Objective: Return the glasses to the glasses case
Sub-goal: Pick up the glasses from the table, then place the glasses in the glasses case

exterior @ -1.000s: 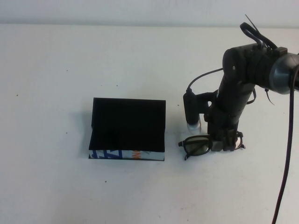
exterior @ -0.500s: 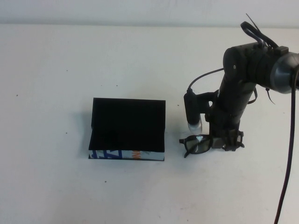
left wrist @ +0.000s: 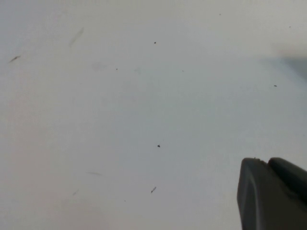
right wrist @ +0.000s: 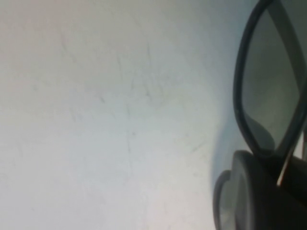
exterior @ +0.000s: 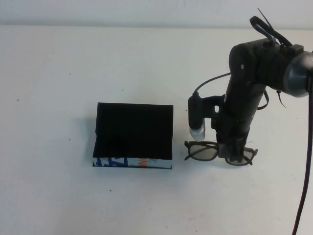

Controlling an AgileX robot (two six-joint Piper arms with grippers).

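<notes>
Black and boxy, the case (exterior: 133,136) sits on the white surface (exterior: 58,88) left of centre in the high view. It is open and shows its dark inside, and a strip printed in blue, white and orange shows along the near edge.

The glasses (exterior: 219,153) lie just to the right of the case, apart from it, with their dark frame running left to right. One greyish lens shows clearly on the left; the right lens is partly hidden by the arm.

The right tool (exterior: 233,151) comes down from above onto the middle of the glasses, at the bridge, and its fingers are pinched together on the frame. In the right wrist view a lens and its thick rim (right wrist: 271,91) fill the edge of the picture, with a dark finger (right wrist: 268,191) right against the frame.

The left tool (left wrist: 273,194) appears only as a dark corner in its own wrist view, over bare surface; its fingers are together.
</notes>
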